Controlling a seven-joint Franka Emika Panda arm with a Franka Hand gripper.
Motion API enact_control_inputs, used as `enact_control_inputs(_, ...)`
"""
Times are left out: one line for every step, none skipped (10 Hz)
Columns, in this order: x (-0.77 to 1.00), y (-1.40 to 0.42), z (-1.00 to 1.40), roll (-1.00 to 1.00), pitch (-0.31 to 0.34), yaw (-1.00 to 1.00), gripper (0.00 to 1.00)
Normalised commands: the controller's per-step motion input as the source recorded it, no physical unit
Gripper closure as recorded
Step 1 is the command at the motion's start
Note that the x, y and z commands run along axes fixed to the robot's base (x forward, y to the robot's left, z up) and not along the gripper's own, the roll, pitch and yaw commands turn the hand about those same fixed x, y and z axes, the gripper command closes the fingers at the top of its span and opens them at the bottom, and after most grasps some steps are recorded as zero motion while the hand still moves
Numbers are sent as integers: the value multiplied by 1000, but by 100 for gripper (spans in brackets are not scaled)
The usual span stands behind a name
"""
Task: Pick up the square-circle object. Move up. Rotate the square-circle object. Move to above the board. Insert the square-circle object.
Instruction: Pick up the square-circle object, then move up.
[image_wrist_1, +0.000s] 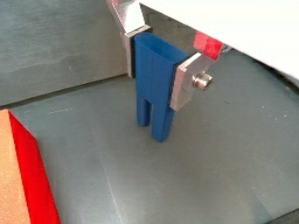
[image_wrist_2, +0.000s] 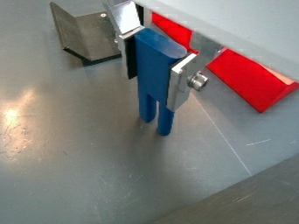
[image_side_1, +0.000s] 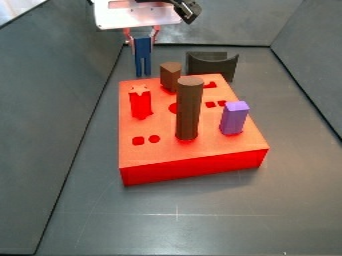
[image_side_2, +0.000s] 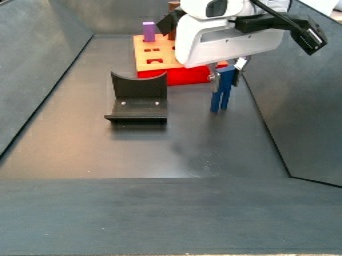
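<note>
The thick red square board with shaped holes lies on the grey floor. Beside the board stands the tall bright-blue square-circle object, prongs down. The silver two-finger end effector pinches its top. To do this step well, lift straight up — no tilting. A side view shows the dark fixture near the board — a wrist view shows the prongs standing on the floor.

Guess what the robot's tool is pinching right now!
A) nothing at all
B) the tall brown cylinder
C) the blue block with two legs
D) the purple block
C: in both wrist views the tool has its silver fingers clamped on the blue block, prongs down on the grey floor.
</note>
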Motion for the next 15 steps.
enact_control_inputs(0,0,0,0,0,0,100)
enact_control_inputs(0,0,0,0,0,0,100)
enact_control_inputs(0,0,0,0,0,0,100)
enact_control_inputs(0,0,0,0,0,0,100)
enact_control_inputs(0,0,0,0,0,0,100)
enact_control_inputs(0,0,0,0,0,0,100)
enact_control_inputs(0,0,0,0,0,0,100)
enact_control_inputs(0,0,0,0,0,0,100)
enact_control_inputs(0,0,0,0,0,0,100)
enact_control_inputs(0,0,0,0,0,0,100)
enact_control_inputs(0,0,833,0,0,0,100)
enact_control_inputs(20,-17,758,-1,28,20,100)
enact_control_inputs(22,-12,637,0,54,19,100)
enact_control_inputs(13,-8,434,5,61,18,100)
enact_control_inputs(12,-5,325,9,61,18,100)
